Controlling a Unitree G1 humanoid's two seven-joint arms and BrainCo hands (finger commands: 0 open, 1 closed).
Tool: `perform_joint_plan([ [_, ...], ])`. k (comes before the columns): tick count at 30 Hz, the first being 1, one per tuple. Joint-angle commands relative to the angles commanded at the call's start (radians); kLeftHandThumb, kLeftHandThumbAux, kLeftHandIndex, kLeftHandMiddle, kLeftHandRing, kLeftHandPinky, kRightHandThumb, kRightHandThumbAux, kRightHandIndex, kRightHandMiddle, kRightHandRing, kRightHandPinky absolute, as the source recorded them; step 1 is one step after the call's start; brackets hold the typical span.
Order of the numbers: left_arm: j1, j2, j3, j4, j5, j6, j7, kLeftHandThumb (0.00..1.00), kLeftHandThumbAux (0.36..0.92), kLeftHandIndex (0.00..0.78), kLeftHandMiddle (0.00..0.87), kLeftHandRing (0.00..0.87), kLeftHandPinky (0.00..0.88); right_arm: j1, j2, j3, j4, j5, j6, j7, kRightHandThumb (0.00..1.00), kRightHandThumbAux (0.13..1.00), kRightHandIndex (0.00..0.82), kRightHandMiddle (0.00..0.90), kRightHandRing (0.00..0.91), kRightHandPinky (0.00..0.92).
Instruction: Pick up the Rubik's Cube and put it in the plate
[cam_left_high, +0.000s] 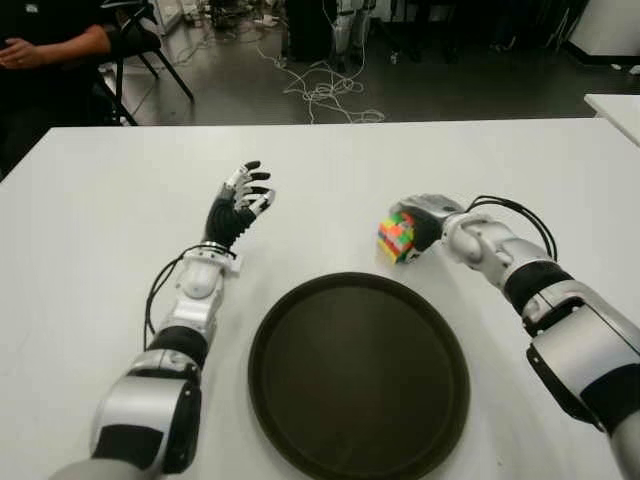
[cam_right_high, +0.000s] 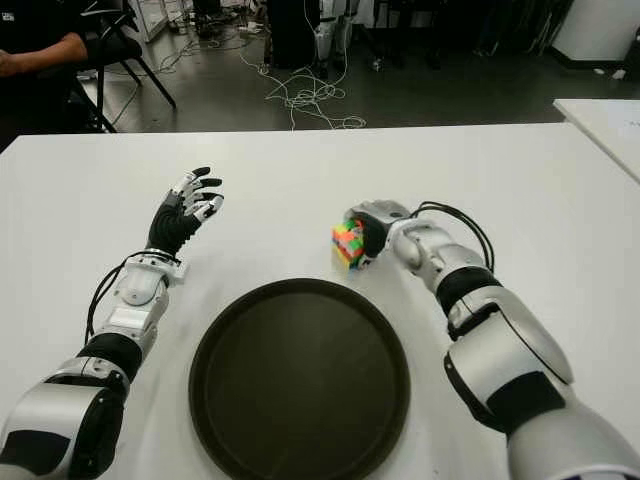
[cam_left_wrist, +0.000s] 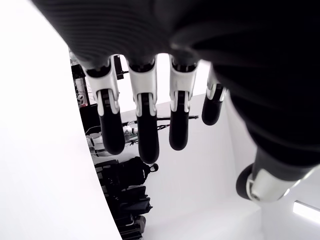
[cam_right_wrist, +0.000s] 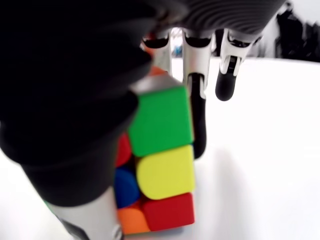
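The Rubik's Cube (cam_left_high: 396, 238) is a small multicoloured cube just beyond the far right rim of the round dark plate (cam_left_high: 358, 375). My right hand (cam_left_high: 420, 225) is curled around the cube from its right side. In the right wrist view the cube (cam_right_wrist: 162, 160) sits between the thumb and the fingers (cam_right_wrist: 197, 107), close to the white table. It looks slightly tilted. Whether it touches the table I cannot tell. My left hand (cam_left_high: 240, 200) shows to the left of the plate with its fingers (cam_left_wrist: 142, 130) spread and nothing in them.
The white table (cam_left_high: 110, 190) stretches wide on all sides of the plate. A seated person (cam_left_high: 40, 45) and a chair are beyond its far left corner. Cables (cam_left_high: 325, 90) lie on the floor behind. Another white table's corner (cam_left_high: 615, 105) shows at the right.
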Motion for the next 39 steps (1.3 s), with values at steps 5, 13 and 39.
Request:
perform_joint_plan([
  [5,-0.002,0.001,-0.001,0.002,0.004,0.003,0.007,0.102,0.579,0.154,0.249,0.286,0.308,0.000,0.000,-0.007,0.012,0.008,0.001,-0.013,0.664,0.740,0.427,0.647,0.647,0.621],
  [13,0.002,0.002,-0.008,-0.004,0.012,0.005,0.016,0.094,0.584,0.149,0.240,0.278,0.301,0.003,-0.004,-0.010,0.018,0.007,0.006,-0.035,0.687,0.733,0.425,0.651,0.651,0.630],
  [39,0.002,0.004,-0.010,-0.002,0.010,0.007,0.017,0.089,0.604,0.167,0.254,0.284,0.286,0.000,-0.013,-0.062,0.001,0.022,0.049,-0.126,0.685,0.735,0.426,0.683,0.682,0.664],
])
